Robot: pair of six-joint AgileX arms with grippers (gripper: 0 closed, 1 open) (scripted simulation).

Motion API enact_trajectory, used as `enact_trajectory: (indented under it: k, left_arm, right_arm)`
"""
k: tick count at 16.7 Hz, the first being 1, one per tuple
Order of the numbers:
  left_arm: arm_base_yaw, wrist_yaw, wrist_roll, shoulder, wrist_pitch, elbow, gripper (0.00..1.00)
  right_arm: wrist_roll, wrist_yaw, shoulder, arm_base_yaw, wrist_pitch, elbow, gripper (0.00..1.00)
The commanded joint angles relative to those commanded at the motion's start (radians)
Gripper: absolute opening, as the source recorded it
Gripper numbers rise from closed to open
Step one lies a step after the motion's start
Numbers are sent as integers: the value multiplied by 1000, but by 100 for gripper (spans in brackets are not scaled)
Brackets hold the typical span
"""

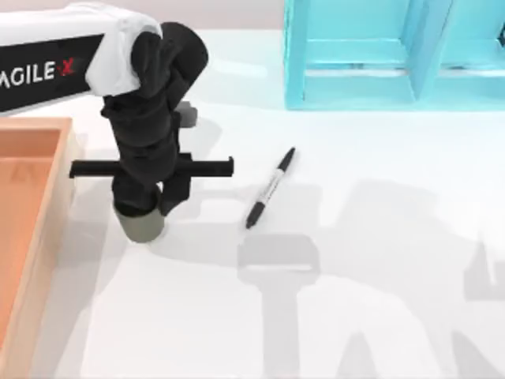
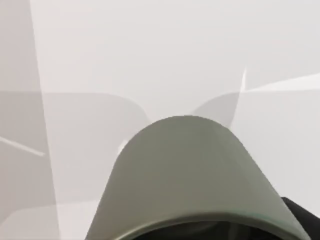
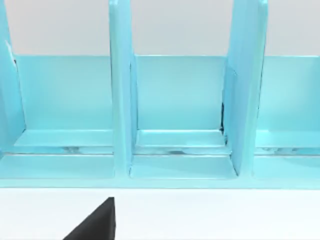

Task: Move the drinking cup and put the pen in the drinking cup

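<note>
The drinking cup is a small olive-grey cylinder standing at the left of the table, beside the wooden tray. My left gripper is straight down over it, and the arm's black wrist hides where the two meet. In the left wrist view the drinking cup looms very close, with a dark piece of the gripper against its rim at one side. The pen, black with a pale middle, lies flat and slanted on the table right of the cup, apart from it. A black part of my right gripper faces the shelf.
An orange wooden tray runs along the table's left edge, close to the cup. A turquoise divided shelf stands at the back right, and its compartments face the right wrist. White tabletop spreads in front of the pen.
</note>
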Motion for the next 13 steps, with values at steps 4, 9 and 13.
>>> enact_trajectory:
  k: [4, 9, 13]
  left_arm:
    - [0, 0, 0, 0, 0, 0, 8]
    - [0, 0, 0, 0, 0, 0, 45]
    - [0, 0, 0, 0, 0, 0, 75]
  right_arm:
    - [0, 0, 0, 0, 0, 0, 100]
    - [0, 0, 0, 0, 0, 0, 100]
    - [0, 0, 0, 0, 0, 0, 100]
